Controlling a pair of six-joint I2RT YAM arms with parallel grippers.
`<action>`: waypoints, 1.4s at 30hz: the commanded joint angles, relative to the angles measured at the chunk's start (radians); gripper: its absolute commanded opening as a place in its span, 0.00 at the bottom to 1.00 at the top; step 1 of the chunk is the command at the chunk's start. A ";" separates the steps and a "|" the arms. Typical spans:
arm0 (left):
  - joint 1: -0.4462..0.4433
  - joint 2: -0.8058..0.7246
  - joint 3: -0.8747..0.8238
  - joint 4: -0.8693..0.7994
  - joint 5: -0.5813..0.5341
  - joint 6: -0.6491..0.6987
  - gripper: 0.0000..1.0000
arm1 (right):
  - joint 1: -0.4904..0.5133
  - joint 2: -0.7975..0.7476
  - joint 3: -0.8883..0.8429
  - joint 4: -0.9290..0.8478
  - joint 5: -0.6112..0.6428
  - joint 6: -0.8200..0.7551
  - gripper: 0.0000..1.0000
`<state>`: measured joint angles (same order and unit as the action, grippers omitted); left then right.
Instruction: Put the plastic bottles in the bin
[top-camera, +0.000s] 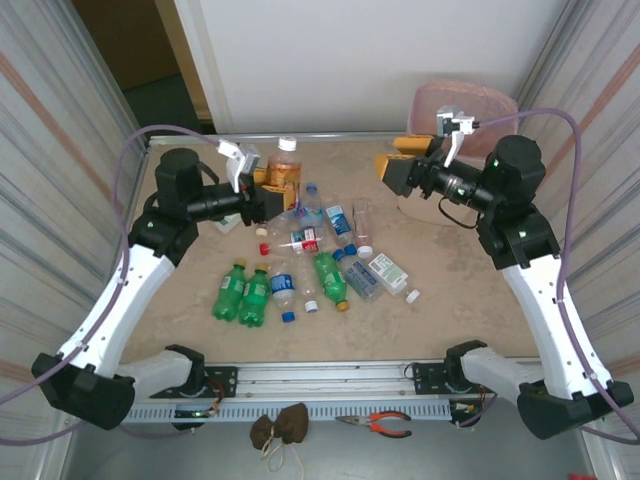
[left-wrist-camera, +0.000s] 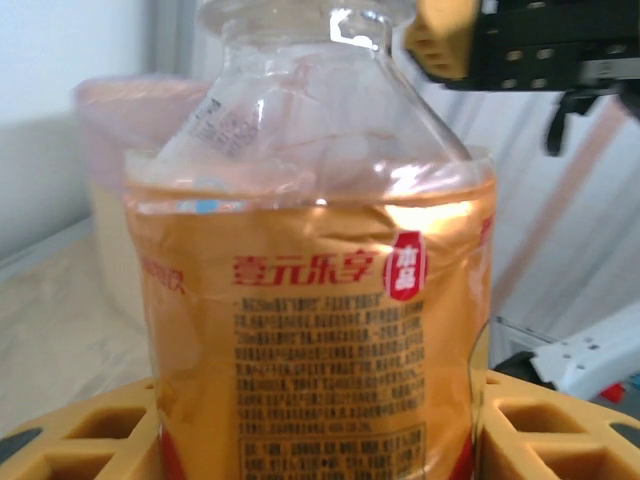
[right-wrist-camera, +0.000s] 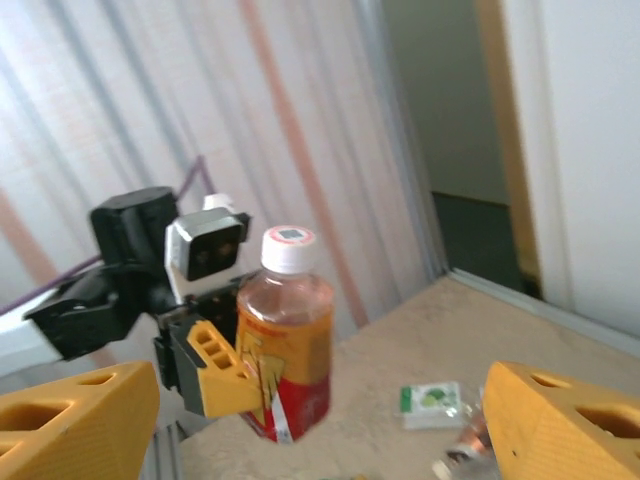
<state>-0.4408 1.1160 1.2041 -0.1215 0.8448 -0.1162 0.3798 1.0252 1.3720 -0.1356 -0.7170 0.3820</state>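
My left gripper (top-camera: 272, 192) is shut on an orange-labelled bottle (top-camera: 285, 172) with a white cap, held upright at the back left of the table. In the left wrist view that bottle (left-wrist-camera: 310, 330) sits between my yellow fingers (left-wrist-camera: 548, 432). The right wrist view shows the same bottle (right-wrist-camera: 285, 340) ahead of it. My right gripper (top-camera: 395, 170) hangs open at the back right, its fingers (right-wrist-camera: 70, 420) wide apart with nothing between them. The pink bin (top-camera: 440, 100) stands just behind it. Several plastic bottles lie mid-table, among them green ones (top-camera: 243, 293) and a clear blue-labelled one (top-camera: 283, 287).
A clear bottle with a white and green label (top-camera: 388, 270) and a white cap (top-camera: 412, 296) lies among the bottles. Pliers (top-camera: 375, 424) and a brown bundle (top-camera: 280, 430) rest below the front rail. Striped walls close in both sides of the table.
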 joint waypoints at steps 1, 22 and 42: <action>-0.062 -0.023 0.050 0.125 0.077 -0.011 0.44 | 0.052 -0.030 -0.014 0.099 -0.053 -0.052 0.84; -0.332 -0.014 0.165 0.128 0.069 0.147 0.43 | 0.398 0.017 0.036 0.053 -0.039 -0.254 0.82; -0.347 -0.011 0.159 0.142 0.053 0.154 0.45 | 0.457 0.017 0.038 0.027 0.000 -0.313 0.49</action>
<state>-0.7795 1.1133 1.3373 -0.0059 0.8997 0.0235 0.8230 1.0473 1.3857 -0.0887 -0.7105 0.0921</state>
